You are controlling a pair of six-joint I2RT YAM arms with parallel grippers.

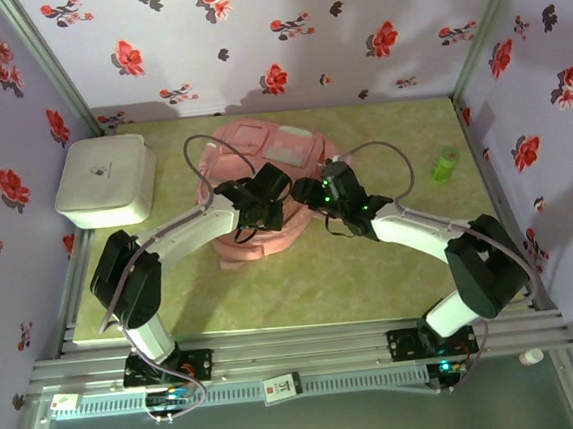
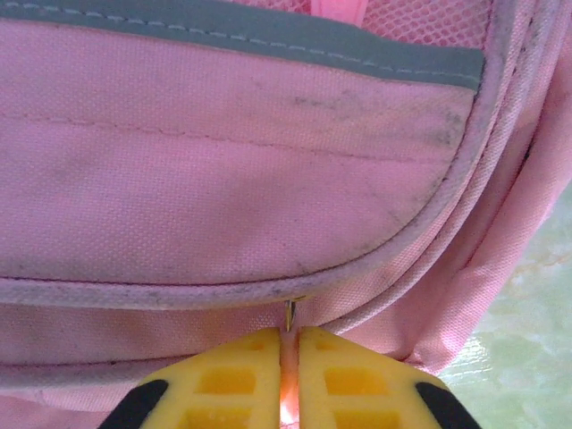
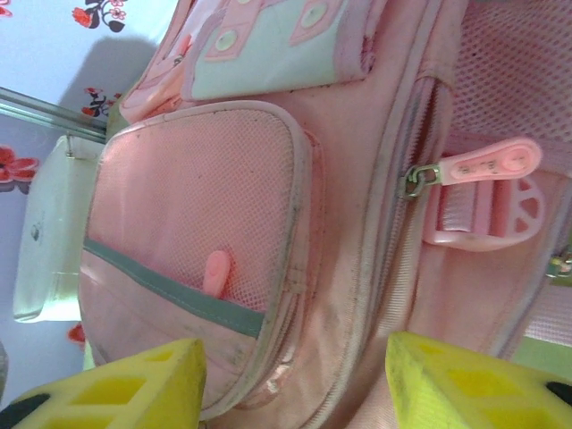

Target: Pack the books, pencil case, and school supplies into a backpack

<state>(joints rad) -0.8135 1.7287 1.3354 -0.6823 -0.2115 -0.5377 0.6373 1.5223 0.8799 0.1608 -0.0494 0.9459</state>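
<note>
The pink backpack (image 1: 266, 156) lies in the middle of the table, its mint pocket panel toward the back. My left gripper (image 1: 256, 215) is over the middle of its near part. In the left wrist view the yellow fingers (image 2: 232, 380) are shut on a pink zipper pull (image 2: 290, 362) below a piped seam of the backpack (image 2: 223, 179). My right gripper (image 1: 315, 194) is at the near right side and stands open (image 3: 295, 384), its fingers either side of the backpack's zipped edge (image 3: 357, 268). Another pink zipper pull (image 3: 487, 165) hangs further along. The books and pencil case are out of view.
A white rounded box (image 1: 106, 180) stands at the back left, also seen in the right wrist view (image 3: 49, 232). A small green object (image 1: 445, 164) lies at the back right. Flowered walls close off three sides of the green table (image 1: 371, 267).
</note>
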